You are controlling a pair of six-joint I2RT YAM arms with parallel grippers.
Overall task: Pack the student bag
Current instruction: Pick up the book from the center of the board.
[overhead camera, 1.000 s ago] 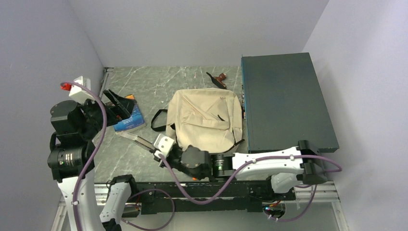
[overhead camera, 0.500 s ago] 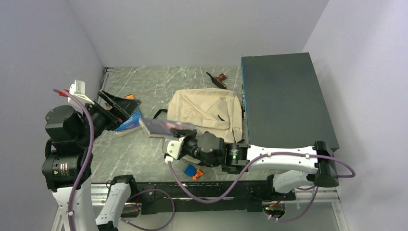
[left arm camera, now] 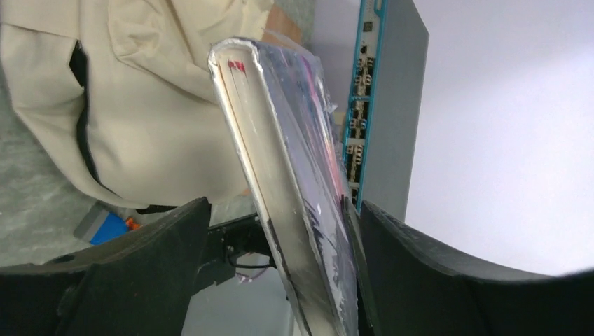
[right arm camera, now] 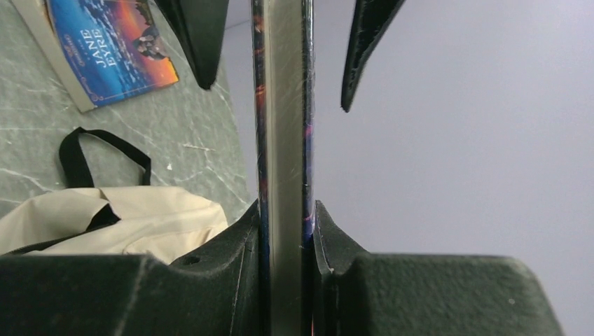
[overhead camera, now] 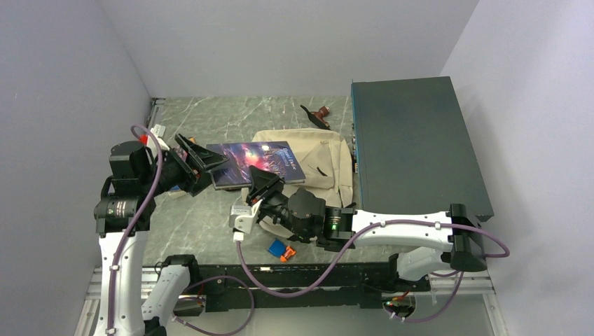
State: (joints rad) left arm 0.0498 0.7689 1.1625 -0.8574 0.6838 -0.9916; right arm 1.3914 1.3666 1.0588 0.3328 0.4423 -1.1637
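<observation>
The student bag (overhead camera: 329, 171) lies flat on the grey worktop (overhead camera: 210, 119) in the middle of the top view. It is soft and cream, with a black strap (right arm camera: 68, 157) looping out on its left side and a brown strap end (overhead camera: 322, 110) just past its far edge. A dark book (overhead camera: 256, 161) with a purple cover hangs in the air over the left part of the bag and hides some of it. The right pincer (overhead camera: 265, 182) is closed tight on the near edge of this book, and in the right wrist view its black pads (right arm camera: 231, 266) press on both covers. The left pincer (overhead camera: 202, 159) is at the left end of the same book with its jaws wide apart, one on each side. At the top of the right wrist view its fingers (right arm camera: 199, 42) stand clear of the covers, with a gap on both sides. In the left wrist view the book's white pages run up between those fingers, closer to the right one, and I cannot tell if they touch. A big dark teal box (overhead camera: 413, 147) sits just beside the bag on the right of the top view. A small blue and orange thing (overhead camera: 281, 250) lies on the worktop low in that view, below the right arm. A Jane Eyre book (right arm camera: 105, 52) lies flat on the worktop in the upper left of the right wrist view, apart from the bag.
</observation>
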